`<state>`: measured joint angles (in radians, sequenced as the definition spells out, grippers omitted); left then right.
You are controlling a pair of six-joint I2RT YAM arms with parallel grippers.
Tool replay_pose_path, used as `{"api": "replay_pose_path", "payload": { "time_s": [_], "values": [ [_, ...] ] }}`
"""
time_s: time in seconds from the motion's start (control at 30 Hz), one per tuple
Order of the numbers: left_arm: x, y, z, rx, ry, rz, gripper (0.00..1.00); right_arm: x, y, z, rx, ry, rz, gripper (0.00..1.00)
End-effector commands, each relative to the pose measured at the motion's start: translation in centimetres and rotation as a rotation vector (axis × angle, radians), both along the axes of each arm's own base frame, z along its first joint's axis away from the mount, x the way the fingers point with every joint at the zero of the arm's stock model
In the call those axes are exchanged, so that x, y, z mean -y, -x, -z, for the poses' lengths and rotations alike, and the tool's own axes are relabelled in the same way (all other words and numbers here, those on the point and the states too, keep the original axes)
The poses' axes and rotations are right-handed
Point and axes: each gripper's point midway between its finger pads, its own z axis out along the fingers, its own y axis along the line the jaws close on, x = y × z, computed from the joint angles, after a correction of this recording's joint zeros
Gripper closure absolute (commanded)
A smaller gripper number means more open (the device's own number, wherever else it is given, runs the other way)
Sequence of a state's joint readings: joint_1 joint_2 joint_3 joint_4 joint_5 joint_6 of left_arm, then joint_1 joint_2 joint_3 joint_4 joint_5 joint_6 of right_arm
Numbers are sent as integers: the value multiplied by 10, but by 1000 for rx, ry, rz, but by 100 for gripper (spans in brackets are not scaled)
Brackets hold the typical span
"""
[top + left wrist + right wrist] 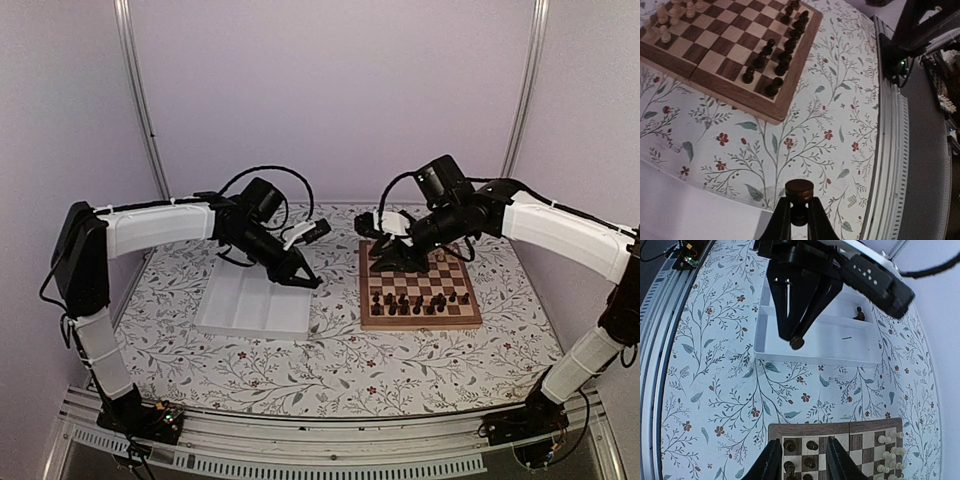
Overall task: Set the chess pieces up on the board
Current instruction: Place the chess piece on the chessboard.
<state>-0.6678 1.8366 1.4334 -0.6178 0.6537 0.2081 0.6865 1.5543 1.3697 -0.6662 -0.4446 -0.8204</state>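
My left gripper [799, 201] is shut on a dark chess piece [799, 189], held above the right edge of the white tray [250, 308]. The right wrist view shows this piece [797, 343] in the air. The board [420, 322] lies to the right, with dark chess pieces [418, 300] in its two near rows and pale ones [665, 22] on the far side. My right gripper [803, 440] hovers open over the board's near-left corner [810, 429]. Dark pieces [790, 445] stand below, between its fingers, and nothing is held. One more dark piece [858, 314] lies in the tray.
The white tray [815, 352] has several compartments and sits left of the board on a floral tablecloth [330, 365]. A metal rail [887, 165] runs along the table's near edge. Upright frame posts [140, 90] stand at the back.
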Motion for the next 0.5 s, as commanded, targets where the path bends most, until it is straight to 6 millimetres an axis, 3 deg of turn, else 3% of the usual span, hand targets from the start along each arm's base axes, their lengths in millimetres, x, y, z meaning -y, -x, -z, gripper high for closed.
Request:
{"api": "replay_pose_path", "payload": {
  "time_s": [0.0, 0.17, 0.47],
  "values": [
    [26, 50, -21, -163, 124, 192, 92, -16, 3, 15, 149, 135, -72, 67],
    [41, 71, -28, -241, 165, 250, 92, -37, 19, 36, 207, 209, -121, 66],
    [53, 71, -28, -294, 173, 254, 92, -54, 41, 46, 274, 254, -171, 64]
  ]
}}
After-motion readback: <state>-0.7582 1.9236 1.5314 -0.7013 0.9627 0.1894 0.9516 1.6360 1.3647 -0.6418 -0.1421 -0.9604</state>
